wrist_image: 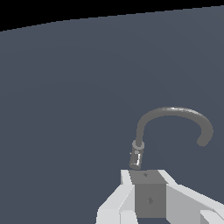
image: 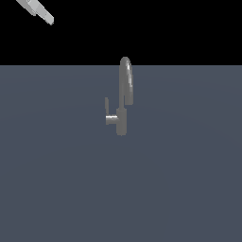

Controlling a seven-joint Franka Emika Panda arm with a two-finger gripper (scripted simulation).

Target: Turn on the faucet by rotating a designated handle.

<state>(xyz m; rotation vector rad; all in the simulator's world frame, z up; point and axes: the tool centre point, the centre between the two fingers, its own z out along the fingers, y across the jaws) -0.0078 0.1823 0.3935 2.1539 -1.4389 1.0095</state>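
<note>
- Exterior view: the faucet (image: 122,111) stands mid-floor on the grey surface (image: 56,179). Only a pale tip of your gripper (image: 41,12) shows, in the upper corner on the exterior view's left, well apart from it.
- You cannot tell from either view whether the fingers are spread or pressed together.
- The handle (image: 109,115) runs as a short level stub from the body toward the exterior view's left, then turns up into a slim upright bar.
- The spout's long axis is vertical, arching at the top.
- Judged from here, you are on the approach: come down beside the bar, not the spout, then push sideways around the body.
</note>
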